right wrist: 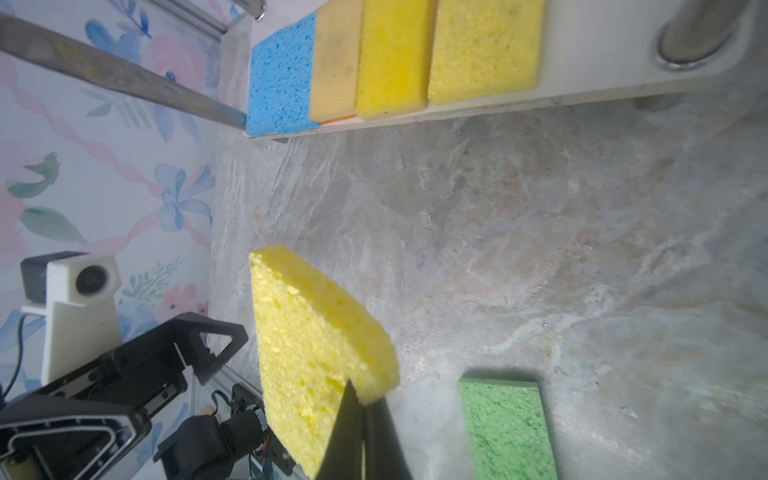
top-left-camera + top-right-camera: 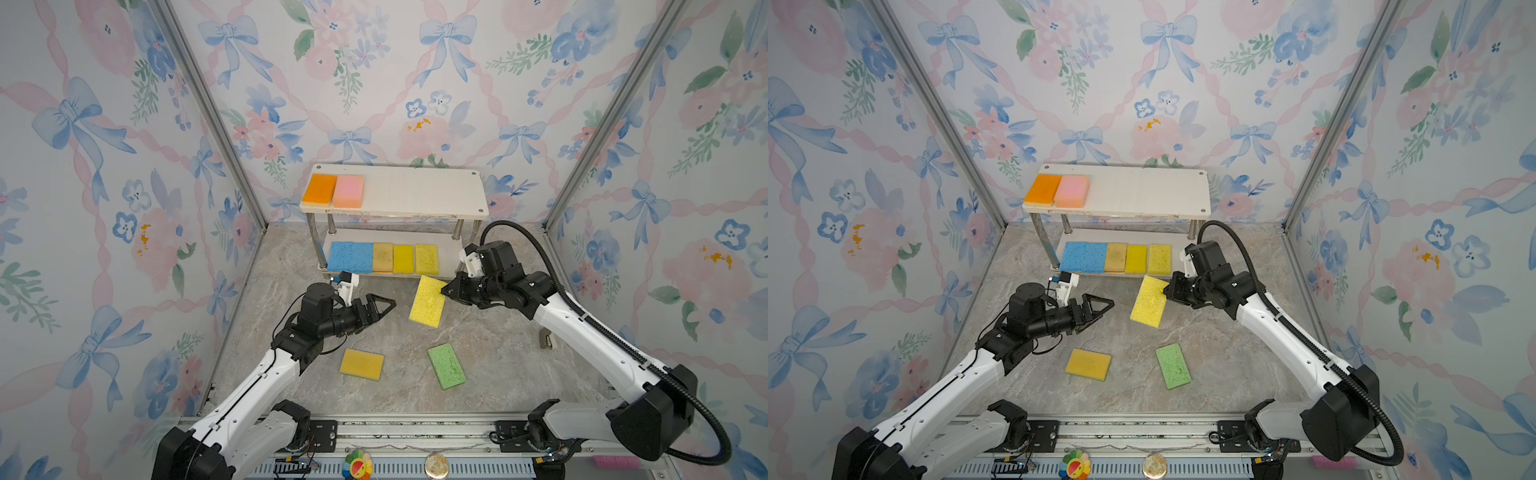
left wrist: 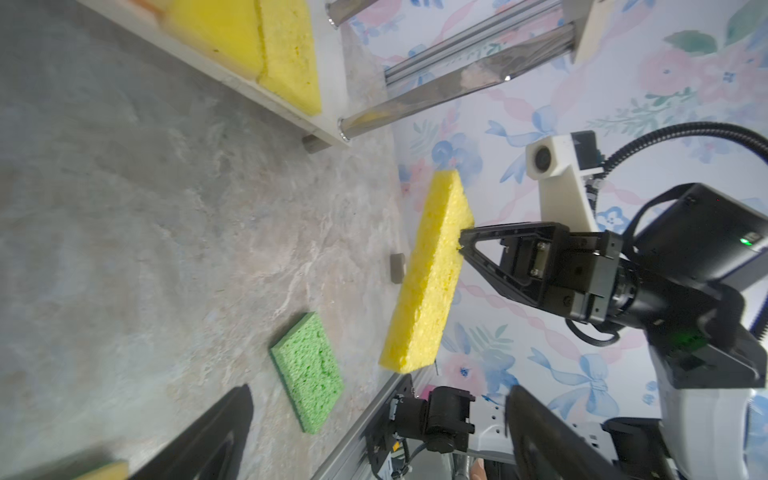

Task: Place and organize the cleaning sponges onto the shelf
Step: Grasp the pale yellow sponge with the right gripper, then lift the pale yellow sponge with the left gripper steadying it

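My right gripper (image 2: 445, 291) is shut on one edge of a yellow sponge (image 2: 428, 305), which hangs tilted above the table in front of the shelf (image 2: 415, 195); the pinch shows in the right wrist view (image 1: 363, 399). To its left my left gripper (image 2: 388, 305) is open and empty. An orange sponge (image 2: 319, 189) and a pink sponge (image 2: 348, 191) lie on the top board. The lower board carries blue sponges (image 2: 351, 257), a tan one (image 2: 382, 257) and two yellow ones (image 2: 415, 258). A tan-yellow sponge (image 2: 361, 364) and a green sponge (image 2: 446, 365) lie flat on the table.
Flowered walls close in the marble table on three sides. A metal rail (image 2: 415, 430) with both arm bases runs along the front edge. A small grey block (image 2: 547, 340) sits by the right wall. The shelf's right lower leg (image 2: 457, 230) stands just behind my right wrist.
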Motion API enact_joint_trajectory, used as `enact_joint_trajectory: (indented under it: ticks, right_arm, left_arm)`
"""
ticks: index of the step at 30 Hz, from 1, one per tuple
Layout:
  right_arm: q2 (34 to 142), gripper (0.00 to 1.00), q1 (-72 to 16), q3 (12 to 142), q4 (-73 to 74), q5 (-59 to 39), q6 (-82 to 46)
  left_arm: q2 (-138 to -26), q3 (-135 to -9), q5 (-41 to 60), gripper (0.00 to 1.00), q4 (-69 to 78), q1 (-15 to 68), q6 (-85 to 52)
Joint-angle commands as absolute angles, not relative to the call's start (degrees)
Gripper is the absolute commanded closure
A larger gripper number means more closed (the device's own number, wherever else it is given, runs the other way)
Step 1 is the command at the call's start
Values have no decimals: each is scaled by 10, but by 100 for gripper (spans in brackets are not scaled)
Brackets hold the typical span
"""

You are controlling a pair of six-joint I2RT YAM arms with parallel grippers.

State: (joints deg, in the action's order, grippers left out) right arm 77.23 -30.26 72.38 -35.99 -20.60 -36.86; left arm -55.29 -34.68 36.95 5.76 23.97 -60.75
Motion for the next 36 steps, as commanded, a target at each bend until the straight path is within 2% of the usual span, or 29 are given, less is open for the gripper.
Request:
enact_joint_trajectory:
  ticks: [1, 8, 12, 15, 20, 21, 23, 26, 28, 31, 36]
  right_arm:
    - [787, 95, -295, 761, -416, -319, -284]
    - [813, 96, -312, 804, -412, -371, -279]
    - [828, 95, -332, 819, -404, -376, -284]
    - [842, 96, -343, 828, -407, -377, -286]
    - [847, 96, -345, 828, -404, -366, -305]
    - [846, 96, -345, 827, -401, -366, -311]
    - [844, 91, -346, 826, -399, -365, -325]
    - [840, 78, -347, 825, -417, -346, -345]
    - [831, 66, -348, 825, -434, -330, -353]
    - [806, 56, -352, 811, -439, -310, -384]
    - [764, 48, -374, 758, -399, -306, -430]
  left_arm:
    - [-563, -324, 433, 7, 231, 245, -715]
    - [-598, -361, 427, 11, 236, 281, -704]
    - [-619, -368, 422, 17, 242, 292, -701]
    - [-627, -369, 416, 31, 249, 294, -700]
    - [-638, -372, 418, 69, 256, 294, -700]
    - [-638, -371, 417, 74, 256, 294, -700]
    - [-640, -371, 413, 84, 257, 294, -701]
    - [-645, -373, 406, 94, 257, 293, -700]
    - [-646, -375, 397, 96, 257, 291, -701]
    - [-648, -375, 378, 97, 257, 286, -716]
    - [-656, -382, 361, 100, 264, 278, -736]
